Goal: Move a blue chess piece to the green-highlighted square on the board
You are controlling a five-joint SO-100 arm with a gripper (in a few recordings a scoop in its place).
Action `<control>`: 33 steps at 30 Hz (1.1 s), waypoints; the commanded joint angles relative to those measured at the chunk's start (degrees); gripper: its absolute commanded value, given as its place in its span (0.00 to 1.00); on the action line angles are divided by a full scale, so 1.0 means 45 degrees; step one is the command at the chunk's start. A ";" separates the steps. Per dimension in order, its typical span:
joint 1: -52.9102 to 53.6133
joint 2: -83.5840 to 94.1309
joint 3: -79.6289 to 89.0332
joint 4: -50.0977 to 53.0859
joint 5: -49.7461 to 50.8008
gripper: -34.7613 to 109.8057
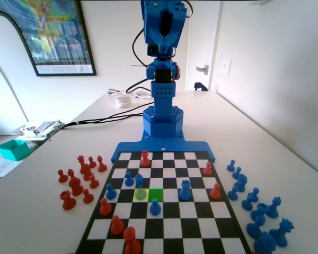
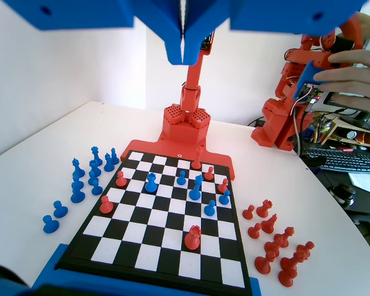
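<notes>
The board (image 1: pixel 172 228) lies in front of the blue arm's base, and the wrist view looks down on the board (image 2: pixel 142 233) from high up. The green-highlighted square (image 1: pixel 156 194) is bare. Directly left of it, a blue chess piece (image 1: pixel 140 183) stands on the yellow square; in the wrist view this taller piece is mid-board. A blue pawn (image 1: pixel 155 206) stands one row nearer the camera. My gripper (image 1: pixel 166 36) is folded up high above the arm's base, far from all pieces. Its jaws (image 2: pixel 184 37) meet with nothing between them.
Red pieces (image 1: pixel 77 182) cluster off the board's left side and blue pieces (image 1: pixel 254 203) off its right in the fixed view. A crowned blue piece (image 1: pixel 185 189) and several red pawns (image 1: pixel 144 158) stand on the board. A teal tray (image 1: pixel 13 149) and cables (image 1: pixel 111 116) lie far left.
</notes>
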 commanded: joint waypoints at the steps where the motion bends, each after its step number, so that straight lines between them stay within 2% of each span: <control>1: 0.0098 0.0039 0.0039 -0.0254 -0.0039 0.25; 14: -0.0020 0.0039 0.0039 -0.0254 -0.0059 0.25; 18: 0.0098 -0.0059 0.0039 -0.0215 -0.0059 0.31; 21: 0.0371 -0.0723 0.0020 -0.0059 -0.0059 0.31; 24: 0.0371 -0.1289 -0.0020 0.0078 -0.0117 0.25; 33: 0.0488 -0.5273 -0.2578 0.0293 0.0391 0.25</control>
